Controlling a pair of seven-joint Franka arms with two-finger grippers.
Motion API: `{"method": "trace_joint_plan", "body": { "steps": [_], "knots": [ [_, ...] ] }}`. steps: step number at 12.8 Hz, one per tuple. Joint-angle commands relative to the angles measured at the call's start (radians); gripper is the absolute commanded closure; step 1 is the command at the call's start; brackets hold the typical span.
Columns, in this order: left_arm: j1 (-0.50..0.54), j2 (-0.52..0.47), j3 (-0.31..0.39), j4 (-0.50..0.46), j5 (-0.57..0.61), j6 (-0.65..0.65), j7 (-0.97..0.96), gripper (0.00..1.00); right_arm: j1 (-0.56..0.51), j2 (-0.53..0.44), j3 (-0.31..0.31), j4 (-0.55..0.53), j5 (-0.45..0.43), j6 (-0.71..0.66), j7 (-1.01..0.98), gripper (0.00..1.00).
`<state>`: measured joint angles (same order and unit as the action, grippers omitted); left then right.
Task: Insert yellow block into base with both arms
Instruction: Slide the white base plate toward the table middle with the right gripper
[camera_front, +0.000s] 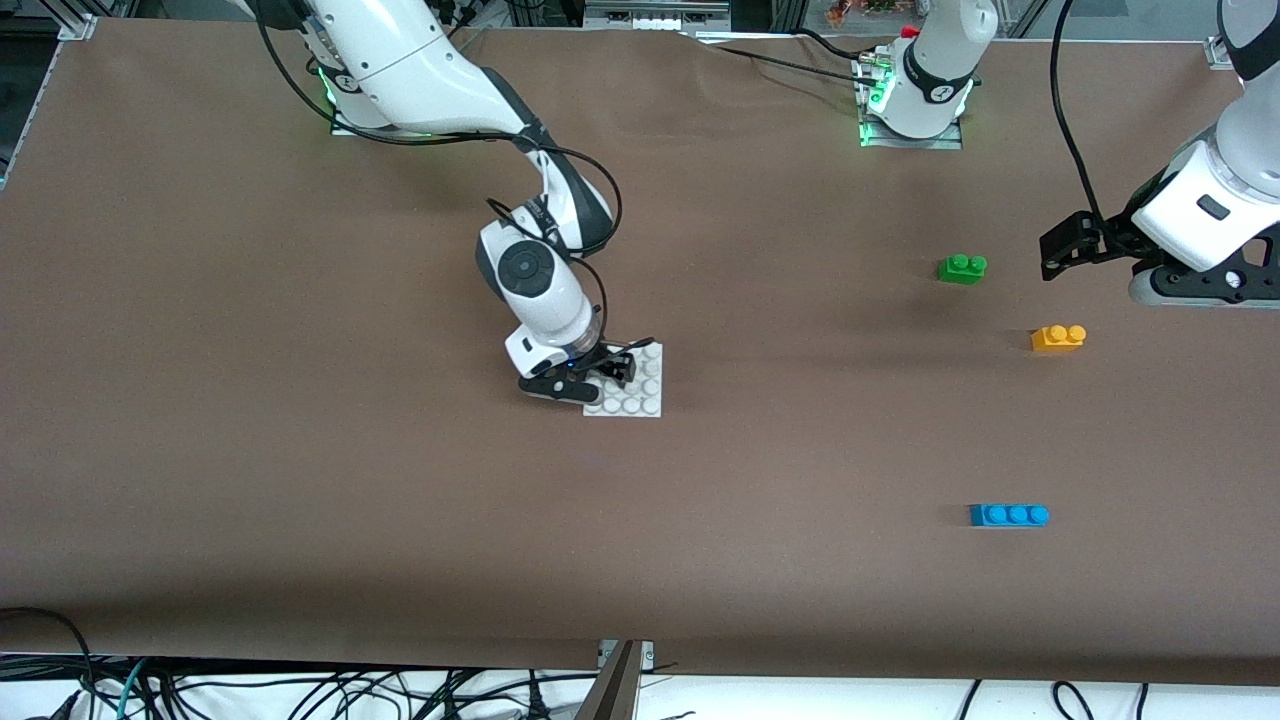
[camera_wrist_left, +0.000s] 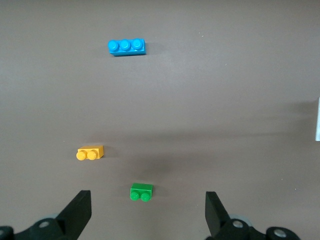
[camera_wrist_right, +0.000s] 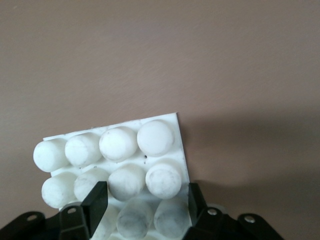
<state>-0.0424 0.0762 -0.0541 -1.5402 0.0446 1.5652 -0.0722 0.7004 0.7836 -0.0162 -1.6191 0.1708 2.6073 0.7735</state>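
Observation:
The base (camera_front: 640, 395), a white plate with round studs, lies flat near the table's middle. My right gripper (camera_front: 608, 370) is down on it. In the right wrist view one finger (camera_wrist_right: 97, 200) stands among the studs and the other sits against the base's rim (camera_wrist_right: 182, 145), with two rows of studs clamped between them. The yellow block (camera_front: 1058, 337) lies alone toward the left arm's end and also shows in the left wrist view (camera_wrist_left: 90, 152). My left gripper (camera_front: 1062, 248) hangs open and empty in the air over the table beside the green brick (camera_wrist_left: 141, 191).
The green brick (camera_front: 962, 268) lies farther from the front camera than the yellow block. A blue three-stud brick (camera_front: 1009, 514) lies nearer to the camera and shows in the left wrist view (camera_wrist_left: 127, 46). Brown table surface stretches between the base and the bricks.

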Motion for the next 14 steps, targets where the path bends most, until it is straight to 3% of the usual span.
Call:
{"method": "trace_joint_plan", "body": {
  "steps": [1, 7, 12, 14],
  "knots": [
    [-0.004, 0.005, 0.002, 0.022, -0.009, -0.019, -0.009, 0.0, 0.069, 0.072, -0.033, 0.09, 0.016, 0.004, 0.064, 0.27],
    [-0.004, 0.005, 0.002, 0.022, -0.009, -0.019, -0.009, 0.0, 0.177, 0.105, -0.06, 0.15, 0.015, 0.004, 0.148, 0.27],
    [-0.004, 0.005, 0.002, 0.022, -0.011, -0.019, -0.009, 0.0, 0.183, 0.097, -0.065, 0.153, 0.015, 0.001, 0.148, 0.26],
    [-0.004, 0.005, 0.002, 0.022, -0.009, -0.019, -0.009, 0.0, 0.177, 0.092, -0.083, 0.191, 0.018, -0.036, 0.139, 0.15]
  ]
}}
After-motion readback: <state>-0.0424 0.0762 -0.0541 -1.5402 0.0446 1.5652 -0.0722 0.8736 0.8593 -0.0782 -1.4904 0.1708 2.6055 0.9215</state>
